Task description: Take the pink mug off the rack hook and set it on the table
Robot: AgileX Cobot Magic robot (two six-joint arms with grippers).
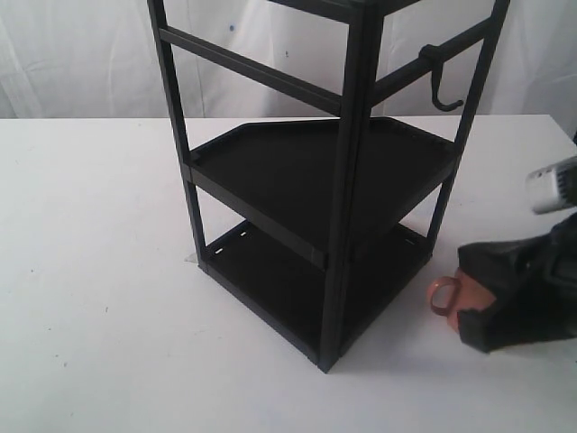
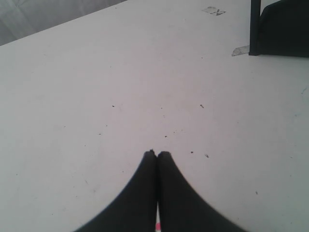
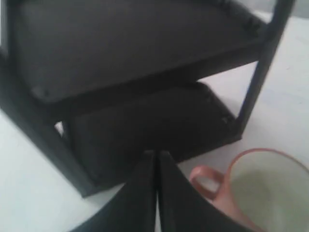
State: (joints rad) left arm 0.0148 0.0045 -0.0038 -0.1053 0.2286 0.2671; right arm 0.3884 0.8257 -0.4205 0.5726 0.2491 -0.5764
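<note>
Table (image 1: 90,271): white, widest thing here; lies under both grippers and carries the rack and the mug.
Rack (image 1: 347,180): black, two bare shelves in view; stands just ahead of the right gripper, with one foot far ahead of the left one.
Right gripper (image 3: 156,154): fingers pressed together, holding nothing; well above the table.
Left gripper (image 2: 157,153): fingers pressed together as well, empty, above bare table.
Pink mug (image 3: 263,193): just beside the right gripper and apart from its fingers; upright, mouth up, handle turned toward the fingers. Appears to rest on the table, so the placing seems done. Probably only drawing the arm away is left.
Rack hook (image 1: 438,83): bare, on a crossbar high above the right gripper.
Writing: none readable anywhere; mug base hidden, so no label to report.
</note>
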